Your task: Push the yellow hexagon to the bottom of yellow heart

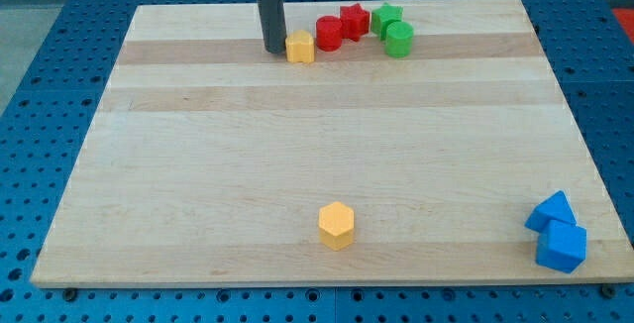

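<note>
The yellow hexagon [337,225] lies near the view's bottom, a little right of centre, on the wooden board [198,164]. The yellow heart [300,47] sits near the view's top, left of centre. My tip [271,50] rests on the board just left of the yellow heart, almost touching it, and far above the yellow hexagon.
A red cylinder [329,33] and a red star [354,20] sit right of the yellow heart. A green block [386,18] and a green cylinder [399,39] follow to their right. Two blue blocks [550,211] [563,247] lie at the bottom right corner.
</note>
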Action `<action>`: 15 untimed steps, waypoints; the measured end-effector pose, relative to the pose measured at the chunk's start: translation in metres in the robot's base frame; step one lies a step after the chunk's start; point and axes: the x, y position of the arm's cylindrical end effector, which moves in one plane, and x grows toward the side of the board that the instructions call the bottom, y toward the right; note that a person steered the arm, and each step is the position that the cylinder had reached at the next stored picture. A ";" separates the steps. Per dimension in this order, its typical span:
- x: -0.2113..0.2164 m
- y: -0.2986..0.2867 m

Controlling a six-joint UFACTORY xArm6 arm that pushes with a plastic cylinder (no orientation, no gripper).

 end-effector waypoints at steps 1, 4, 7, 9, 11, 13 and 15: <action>0.000 0.014; 0.021 -0.026; 0.282 -0.028; 0.318 0.043; 0.294 0.113; 0.293 0.075; 0.255 0.093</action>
